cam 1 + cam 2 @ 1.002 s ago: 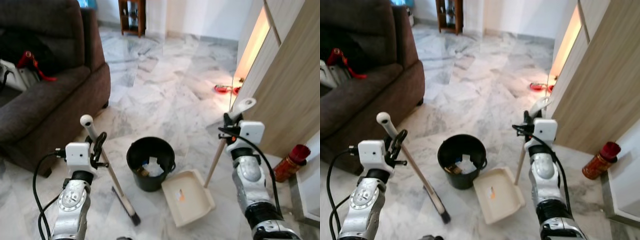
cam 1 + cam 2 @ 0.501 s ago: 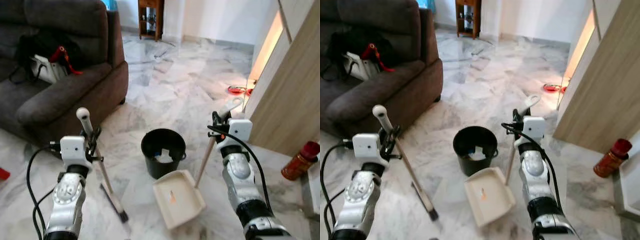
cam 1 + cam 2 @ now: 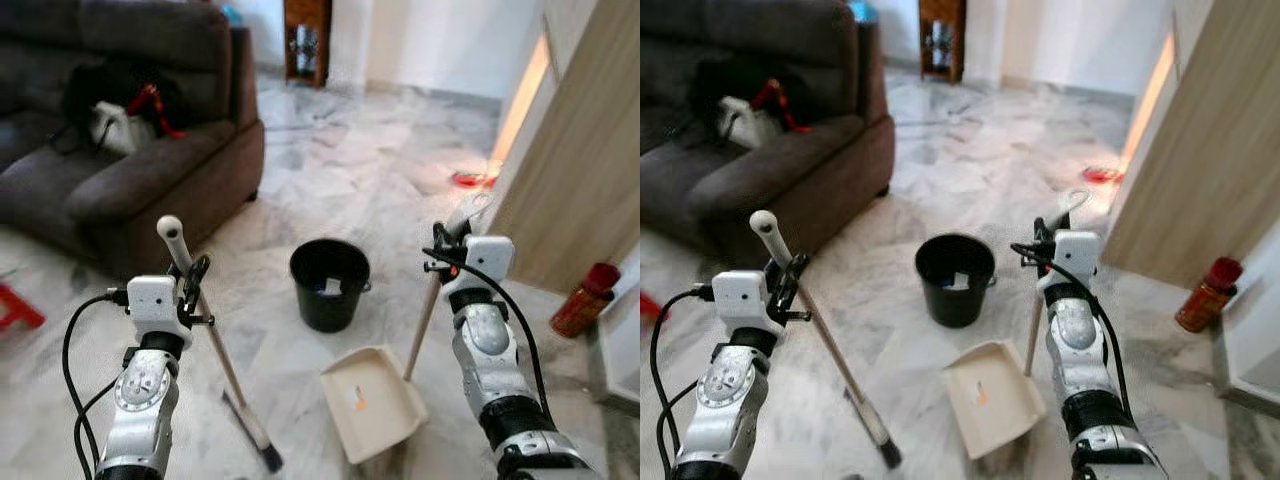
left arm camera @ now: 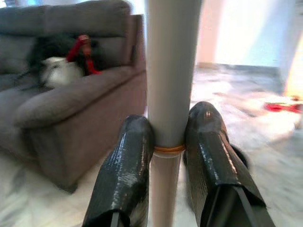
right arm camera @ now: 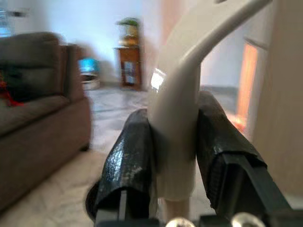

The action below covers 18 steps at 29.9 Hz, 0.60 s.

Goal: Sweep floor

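Two grippers clamped: left gripper (image 4: pixel 168 156) on broom (image 3: pixel 222 350) handle, right gripper (image 5: pixel 173 156) on dustpan (image 3: pixel 372 402) handle, beside bucket (image 3: pixel 330 284).

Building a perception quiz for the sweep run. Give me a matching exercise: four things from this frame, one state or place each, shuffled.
Things:
1. broom
2. dustpan
3. black bucket
4. red bottle

Places or states:
A. standing on the floor by the wooden panel, at the robot's right
B. handle clamped in the left claw, bristles on the floor
C. handle clamped in the right claw, tray on the floor
D. on the floor beyond the tray, scraps inside

Pairs: 1-B, 2-C, 3-D, 4-A
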Motion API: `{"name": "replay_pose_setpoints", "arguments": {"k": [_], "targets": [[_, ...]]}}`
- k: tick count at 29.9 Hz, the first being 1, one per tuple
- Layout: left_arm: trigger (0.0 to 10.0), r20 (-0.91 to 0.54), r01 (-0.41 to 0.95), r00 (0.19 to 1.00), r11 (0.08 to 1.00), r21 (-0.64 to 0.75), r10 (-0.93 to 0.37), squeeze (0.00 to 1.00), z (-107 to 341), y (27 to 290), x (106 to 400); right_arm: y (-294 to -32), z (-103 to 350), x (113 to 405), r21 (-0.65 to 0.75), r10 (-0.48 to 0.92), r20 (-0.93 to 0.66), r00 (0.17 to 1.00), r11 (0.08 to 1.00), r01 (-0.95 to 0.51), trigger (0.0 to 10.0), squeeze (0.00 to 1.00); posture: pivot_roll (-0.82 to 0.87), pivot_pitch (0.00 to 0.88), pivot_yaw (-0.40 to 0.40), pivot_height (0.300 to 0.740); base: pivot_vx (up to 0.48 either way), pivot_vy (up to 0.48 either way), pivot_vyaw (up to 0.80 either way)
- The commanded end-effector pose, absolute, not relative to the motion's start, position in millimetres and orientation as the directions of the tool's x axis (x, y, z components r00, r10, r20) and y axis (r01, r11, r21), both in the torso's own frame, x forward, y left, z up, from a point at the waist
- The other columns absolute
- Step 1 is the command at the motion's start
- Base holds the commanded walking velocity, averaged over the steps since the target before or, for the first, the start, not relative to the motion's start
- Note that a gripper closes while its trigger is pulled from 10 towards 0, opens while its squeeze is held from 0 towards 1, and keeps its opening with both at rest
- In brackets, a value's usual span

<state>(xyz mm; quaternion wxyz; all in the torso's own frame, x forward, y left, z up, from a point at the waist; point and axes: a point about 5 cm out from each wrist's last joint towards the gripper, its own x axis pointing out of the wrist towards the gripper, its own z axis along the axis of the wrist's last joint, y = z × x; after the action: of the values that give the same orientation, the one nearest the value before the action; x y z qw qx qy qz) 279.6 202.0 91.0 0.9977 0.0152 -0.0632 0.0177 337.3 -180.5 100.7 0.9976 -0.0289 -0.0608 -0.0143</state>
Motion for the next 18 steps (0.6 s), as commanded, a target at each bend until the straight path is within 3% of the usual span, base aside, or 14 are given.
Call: {"name": "replay_pose_setpoints", "arguments": {"k": [1,18], "targets": [[10.0,0.21,-0.029,0.977,0.998,0.048,0.018,0.0,109.9,199.8,286.6,-181.2,121.5,345.6,-0.057,-0.024,0.196,0.98,0.998,0.036,10.0,0.0,-0.02,0.0,-0.013,0.74,0.0,0.0,-0.8],[10.0,0.204,-0.023,0.979,0.999,0.046,0.013,0.0,109.3,198.1,285.1,-179.4,120.9,344.8,-0.065,-0.013,0.189,0.982,0.998,0.025,10.0,0.0,-0.02,0.0,-0.015,0.74,0.0,0.0,-0.8]]}}
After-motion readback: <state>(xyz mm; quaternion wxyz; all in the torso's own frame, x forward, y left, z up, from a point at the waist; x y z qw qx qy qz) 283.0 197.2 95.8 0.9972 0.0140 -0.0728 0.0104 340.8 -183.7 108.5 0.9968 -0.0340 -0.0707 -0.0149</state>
